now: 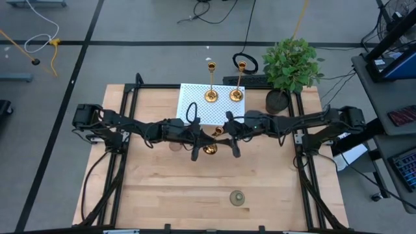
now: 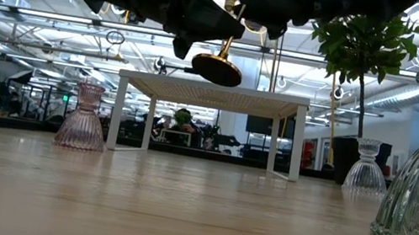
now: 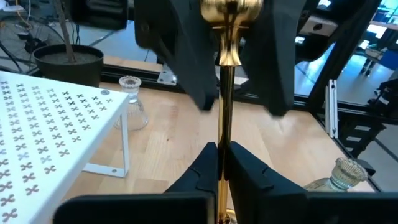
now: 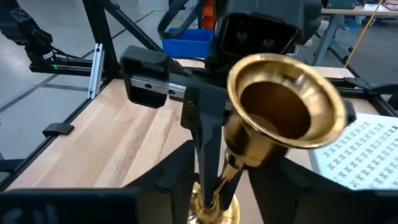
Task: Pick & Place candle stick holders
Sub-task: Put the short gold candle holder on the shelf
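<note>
Both arms are reaching in from the table's side edges and meeting above its middle, just in front of the white perforated stand (image 1: 205,104) that is standing against the far edge. The left gripper (image 3: 219,163) is clenching its fingers (image 3: 249,171) on the thin stem of one brass candlestick (image 2: 220,61), which is hanging tilted in the air, its round base clear of the table (image 1: 162,195). The right gripper (image 4: 211,186) is sitting at the same candlestick's stem beside the flared cup; its fingers (image 4: 177,168) are standing apart around the stem, released rather than pinching. Two more candlesticks (image 1: 211,81) are standing upright side by side on the stand's far edge. A potted plant (image 1: 289,68) is sitting at the far right corner. A small round glass holder (image 1: 237,197) is resting near the table's front edge.
</note>
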### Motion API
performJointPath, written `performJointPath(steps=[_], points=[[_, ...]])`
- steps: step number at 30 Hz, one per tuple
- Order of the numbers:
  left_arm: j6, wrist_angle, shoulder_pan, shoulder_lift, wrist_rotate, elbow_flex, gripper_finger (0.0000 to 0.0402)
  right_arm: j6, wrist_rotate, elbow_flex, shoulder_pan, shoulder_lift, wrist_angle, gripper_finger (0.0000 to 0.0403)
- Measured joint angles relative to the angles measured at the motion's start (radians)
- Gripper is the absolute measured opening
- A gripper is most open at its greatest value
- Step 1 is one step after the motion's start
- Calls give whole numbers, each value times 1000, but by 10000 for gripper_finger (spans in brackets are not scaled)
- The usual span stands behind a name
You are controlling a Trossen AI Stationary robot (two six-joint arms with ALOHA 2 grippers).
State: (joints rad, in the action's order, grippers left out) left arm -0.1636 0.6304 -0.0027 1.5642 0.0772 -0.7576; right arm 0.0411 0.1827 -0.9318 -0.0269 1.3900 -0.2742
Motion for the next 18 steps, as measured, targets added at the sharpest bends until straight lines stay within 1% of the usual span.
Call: performJointPath(steps=[3,7,12,15,18], points=[[1,1,-5,-11,0,0,15,-1,0,0,0,-40,31,162],[6,-16,-15,-60,0,1,15,-1,0,0,2,-101,121,182],[47,-88,-32,-152,0,1,15,0,1,0,5,-152,219,195],[67,-121,-33,-209,-5,0,15,0,1,0,13,-158,237,198],[98,-156,-31,-259,-61,0,15,-1,1,0,28,-158,245,199]])
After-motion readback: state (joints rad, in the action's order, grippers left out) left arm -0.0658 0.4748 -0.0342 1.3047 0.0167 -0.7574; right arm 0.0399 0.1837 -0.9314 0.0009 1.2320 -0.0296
